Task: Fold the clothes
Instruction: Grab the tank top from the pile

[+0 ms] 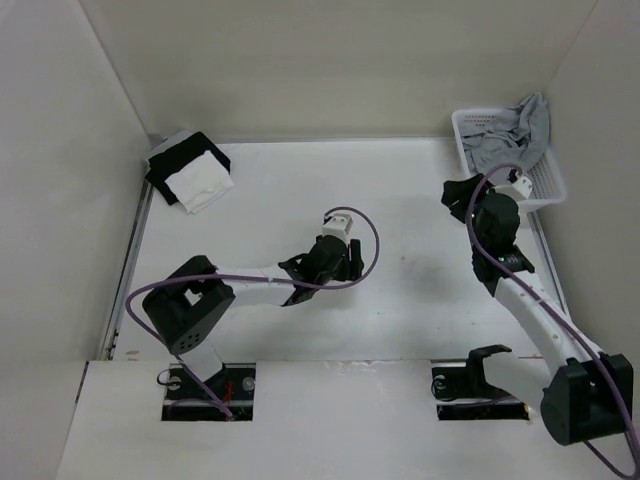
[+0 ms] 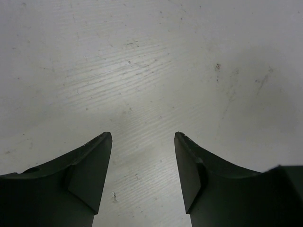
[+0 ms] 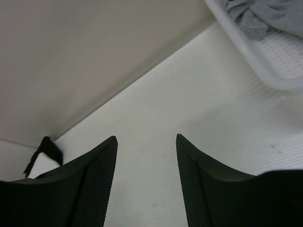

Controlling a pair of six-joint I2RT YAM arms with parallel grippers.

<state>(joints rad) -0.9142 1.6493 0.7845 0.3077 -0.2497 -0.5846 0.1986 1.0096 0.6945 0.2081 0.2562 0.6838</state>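
Left gripper (image 2: pixel 143 138) first: its two fingers (image 2: pixel 90 170) were spread apart and grasped nothing. They were matte black wedges, smooth-faced and a little scuffed at the tips. Between them and ahead of them lay only the table (image 2: pixel 142 71), a white top with fine streaked grain and a few dark specks.

Over to the right gripper (image 3: pixel 147 139): it too was released, two black fingers parted around bare tabletop. Their inner faces carried a fine dotted grip texture.

Ahead and to the right of those fingertips sat one white basket (image 3: pixel 246 56), clear of the fingers. It was rectangular plastic with a thick smooth rim and perforated lattice sides. In it lay the grey tank top (image 3: pixel 265 16), one soft knit garment, bunched and creased, not folded. The overhead view showed part of it spilling over the basket's far rim against the wall (image 1: pixel 350 60).

Far off to the left of the right fingers, a black corner of the black-and-white stack of cloth (image 3: pixel 45 149) showed where the table met the wall. There was one such stack, a white piece on top of black. Two arms in all, each trailing one purple cable (image 1: pixel 375 240).
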